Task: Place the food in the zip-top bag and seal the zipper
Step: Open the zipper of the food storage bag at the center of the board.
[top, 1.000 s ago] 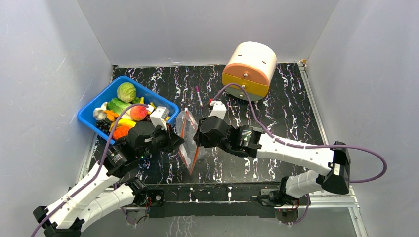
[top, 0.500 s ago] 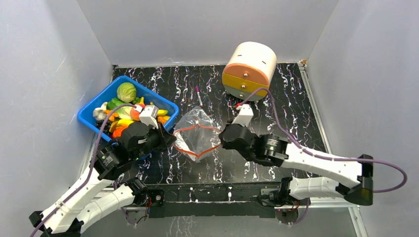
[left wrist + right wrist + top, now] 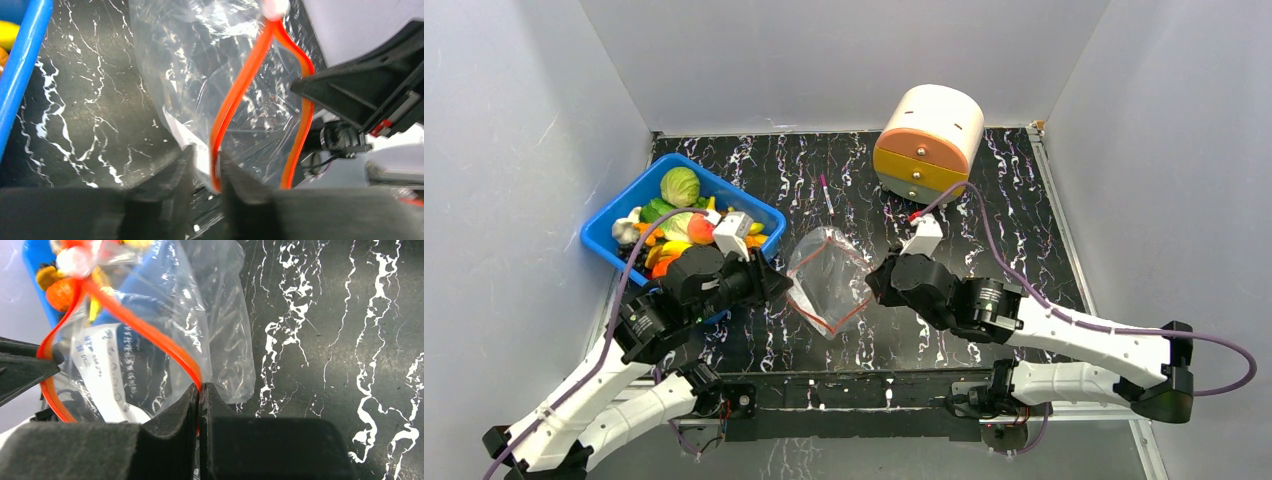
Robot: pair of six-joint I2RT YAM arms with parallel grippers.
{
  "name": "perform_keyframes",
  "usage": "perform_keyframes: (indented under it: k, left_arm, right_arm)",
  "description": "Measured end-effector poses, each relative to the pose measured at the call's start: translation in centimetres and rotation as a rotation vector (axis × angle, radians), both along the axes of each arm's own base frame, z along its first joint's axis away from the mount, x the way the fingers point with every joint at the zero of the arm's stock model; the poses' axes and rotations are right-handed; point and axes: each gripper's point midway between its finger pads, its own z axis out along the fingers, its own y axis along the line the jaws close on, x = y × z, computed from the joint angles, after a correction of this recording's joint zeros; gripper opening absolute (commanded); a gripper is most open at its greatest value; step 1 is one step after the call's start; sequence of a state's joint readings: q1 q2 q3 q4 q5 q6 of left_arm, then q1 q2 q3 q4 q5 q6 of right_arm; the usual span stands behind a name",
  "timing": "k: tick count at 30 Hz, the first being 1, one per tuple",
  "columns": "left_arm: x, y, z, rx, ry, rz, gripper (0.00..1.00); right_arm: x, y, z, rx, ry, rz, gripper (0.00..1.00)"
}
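One bag (image 3: pixel 829 278), one bin (image 3: pixel 605 255)

The only writing is on a white label (image 3: pixel 107 365) on the zip-top bag (image 3: pixel 220 340), just below the red-orange zipper (image 3: pixel 150 335). In the right wrist view it carries a few short lines of dark print, too blurred and crinkled to read. Nothing else shows legible text, numbers or brand marks.

The black marbled table (image 3: pixel 1024 200) carries a blue bin (image 3: pixel 736 192), a cream-and-orange drawer box (image 3: pixel 929 135) and a thin pen (image 3: pixel 826 195).
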State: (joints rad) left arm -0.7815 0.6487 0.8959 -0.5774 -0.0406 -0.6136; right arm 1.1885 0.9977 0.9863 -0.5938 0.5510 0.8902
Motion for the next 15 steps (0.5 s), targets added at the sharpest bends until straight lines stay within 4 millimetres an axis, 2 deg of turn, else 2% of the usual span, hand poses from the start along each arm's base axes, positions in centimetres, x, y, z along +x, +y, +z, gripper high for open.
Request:
perform_keyframes:
  k: [1, 2, 5, 10, 15]
  left_arm:
    - [0.0, -0.2, -0.2, 0.006, 0.007, -0.012, 0.46]
    - [-0.1, -0.4, -0.4, 0.014, 0.013, -0.024, 0.52]
    - [-0.1, -0.8, -1.0, 0.032, 0.032, -0.05, 0.66]
    - [-0.4, -0.8, -1.3, 0.047, 0.04, -0.067, 0.82]
    - [-0.5, -0.1, -0.7, 0.068, 0.025, -0.054, 0.98]
  right_arm:
    - [0.0, 0.1, -0.3, -0.008, 0.006, 0.004, 0.0]
    - [-0.1, 0.3, -0.7, -0.018, 0.014, 0.01, 0.0]
    - [-0.2, 0.5, -1.1, -0.026, 0.025, 0.018, 0.0]
    - [-0.3, 0.1, -0.6, -0.015, 0.02, 0.015, 0.0]
    - [-0.5, -0.9, -0.3, -0.012, 0.02, -0.001, 0.0]
